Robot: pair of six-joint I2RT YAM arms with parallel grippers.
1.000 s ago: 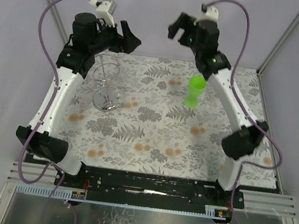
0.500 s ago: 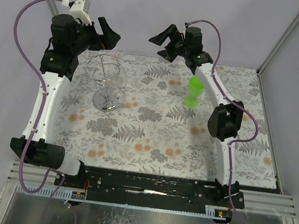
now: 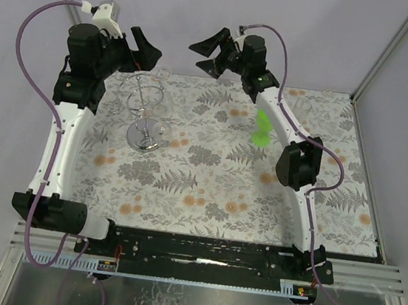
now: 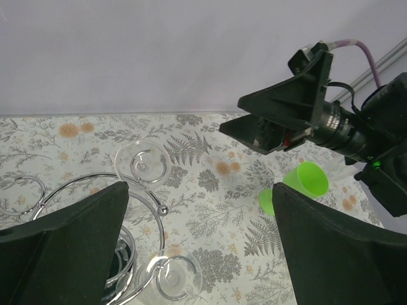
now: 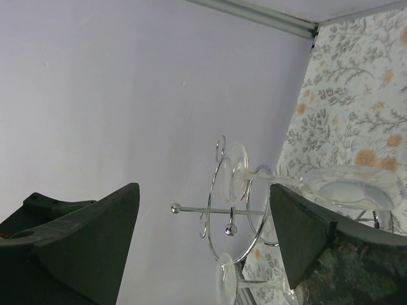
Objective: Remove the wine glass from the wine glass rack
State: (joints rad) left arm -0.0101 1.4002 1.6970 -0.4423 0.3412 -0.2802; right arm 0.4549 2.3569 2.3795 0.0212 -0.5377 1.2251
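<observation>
A small silver wire wine glass rack (image 3: pixel 146 113) with a round shiny base stands on the far left part of the fern-printed tablecloth (image 3: pixel 185 187), close to where the cloth meets the lilac back wall (image 3: pixel 324 26). Clear wine glasses (image 4: pixel 145 164) hang from its curved loops. The left gripper (image 3: pixel 147 47) hovers above the rack's far side with its jaws spread wide and nothing between them. The right gripper (image 3: pixel 207 56) hangs just beyond the far edge, facing it, also spread and empty, with open air between the two. A green plastic goblet (image 3: pixel 262 127) stands upright on the cloth, well apart from the rack and partly behind the right arm, with bare cloth between them. The overhead view shows the whole rack down to its base. The left wrist view looks down through the loops onto two round glass feet, with the goblet beyond. The right wrist view, turned sideways, shows the loops and a hanging glass's foot against the wall and its bowl against the tablecloth.
</observation>
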